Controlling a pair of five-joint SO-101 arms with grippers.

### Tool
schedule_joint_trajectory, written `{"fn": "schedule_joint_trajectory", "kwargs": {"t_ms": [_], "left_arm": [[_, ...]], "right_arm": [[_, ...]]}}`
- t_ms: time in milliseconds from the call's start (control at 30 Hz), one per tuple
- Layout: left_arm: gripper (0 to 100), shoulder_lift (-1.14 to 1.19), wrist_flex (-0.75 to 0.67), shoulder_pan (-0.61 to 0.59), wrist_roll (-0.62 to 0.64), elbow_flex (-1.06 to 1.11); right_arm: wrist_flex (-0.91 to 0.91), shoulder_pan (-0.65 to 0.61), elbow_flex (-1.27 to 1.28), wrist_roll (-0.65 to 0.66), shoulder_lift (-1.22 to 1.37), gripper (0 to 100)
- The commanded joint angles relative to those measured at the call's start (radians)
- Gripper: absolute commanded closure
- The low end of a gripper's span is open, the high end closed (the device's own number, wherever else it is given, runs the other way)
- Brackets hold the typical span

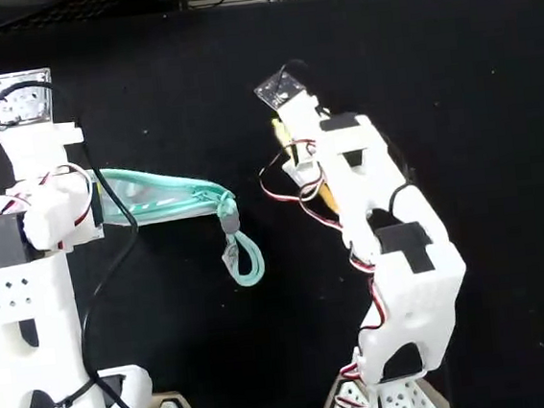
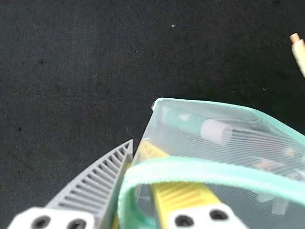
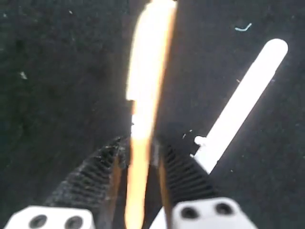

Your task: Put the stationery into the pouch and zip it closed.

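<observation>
Plainly, the weak spot is the right arm's grip. The right fingers [image 3: 124, 149] are pinching a yellow pencil [image 3: 147, 71] near the middle of its shaft, so a good length runs out on both sides of them. Such a grip would likely let it swivel, or slip out, if its tip caught on mesh. In the high view the pencil [image 1: 287, 137] is just above centre, well apart from the pouch [image 1: 161, 200], which stretches from the left arm towards the middle of the frame.

The left fingers [image 2: 127, 151] are pressed onto one corner of the pouch [image 2: 228, 138], with some items already showing through the mesh. Held at one end only, the soft bag could sag or its mouth fall flat, and I cannot tell how wide the mouth stands. A pencil pushed against a flattened mouth would probably shove the pouch along the worktop [image 1: 473, 88] or drag it from the left fingers.

The zip pull [image 1: 225, 210] and loop [image 1: 247, 260] hang at the free end, where a stray pencil might snag. A white pen [image 3: 243, 102] lies on the worktop beside the right fingers; a low sweep could knock it away.
</observation>
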Motion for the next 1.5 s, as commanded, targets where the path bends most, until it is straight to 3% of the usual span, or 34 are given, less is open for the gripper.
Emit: {"fn": "schedule_joint_trajectory", "kwargs": {"t_ms": [0,133,400,500,600,667,800,1067,1333,1467], "left_arm": [[97,0.017,-0.011,-0.002,-0.011,0.033],[97,0.017,-0.011,-0.002,-0.011,0.033],[97,0.017,-0.011,0.002,-0.011,0.033],[97,0.017,-0.011,0.002,-0.011,0.033],[97,0.017,-0.011,0.002,-0.011,0.033],[97,0.017,-0.011,0.002,-0.011,0.033],[97,0.017,-0.011,0.002,-0.011,0.033],[97,0.017,-0.011,-0.001,-0.011,0.033],[97,0.017,-0.011,-0.001,-0.011,0.033],[97,0.017,-0.011,-0.002,-0.011,0.035]], "right_arm": [[0.052,0.000,-0.036,0.006,-0.033,98.8],[0.081,0.020,0.084,0.006,-0.202,98.6],[0.086,0.021,0.687,0.009,-0.745,98.3],[0.086,0.018,0.862,0.061,-0.869,93.6],[0.087,0.023,0.943,0.100,-0.920,82.7],[0.098,0.021,0.952,0.106,-0.921,77.6],[0.186,-0.011,0.843,0.098,-0.920,79.3],[0.239,-0.199,0.615,-0.064,-0.881,77.6],[0.012,-0.207,0.573,-0.077,-0.541,77.6],[-0.015,-0.206,0.507,-0.077,-0.400,77.7]]}}
